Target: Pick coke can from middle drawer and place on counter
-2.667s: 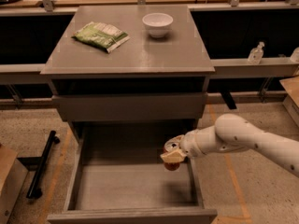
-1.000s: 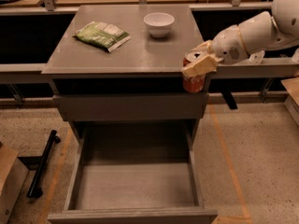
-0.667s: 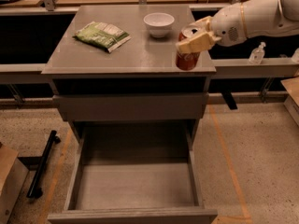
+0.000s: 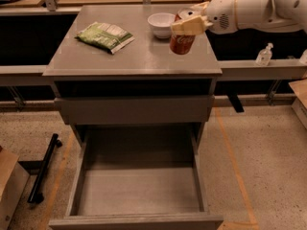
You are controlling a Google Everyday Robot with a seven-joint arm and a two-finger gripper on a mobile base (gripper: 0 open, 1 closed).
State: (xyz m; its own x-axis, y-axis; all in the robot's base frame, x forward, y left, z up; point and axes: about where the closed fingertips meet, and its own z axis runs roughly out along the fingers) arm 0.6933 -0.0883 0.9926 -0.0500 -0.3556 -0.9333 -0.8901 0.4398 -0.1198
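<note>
The red coke can [image 4: 182,42] is held upright over the right part of the grey counter [image 4: 120,56], just right of the white bowl. My gripper [image 4: 188,23] reaches in from the right on a white arm and is shut on the can near its top. The can's base hangs clear of the counter. Below, the grey drawer [image 4: 138,190] is pulled far out toward the camera and its floor is bare.
A white bowl [image 4: 160,24] and a green snack bag [image 4: 104,36] lie on the counter. A clear pump bottle [image 4: 265,54] stands on the bench at right. A black bar [image 4: 43,168] and a cardboard box [image 4: 9,186] lie on the floor at left.
My gripper lifted the coke can from the open drawer, raised it past the counter's right edge and carried it left over the counter, beside the bowl.
</note>
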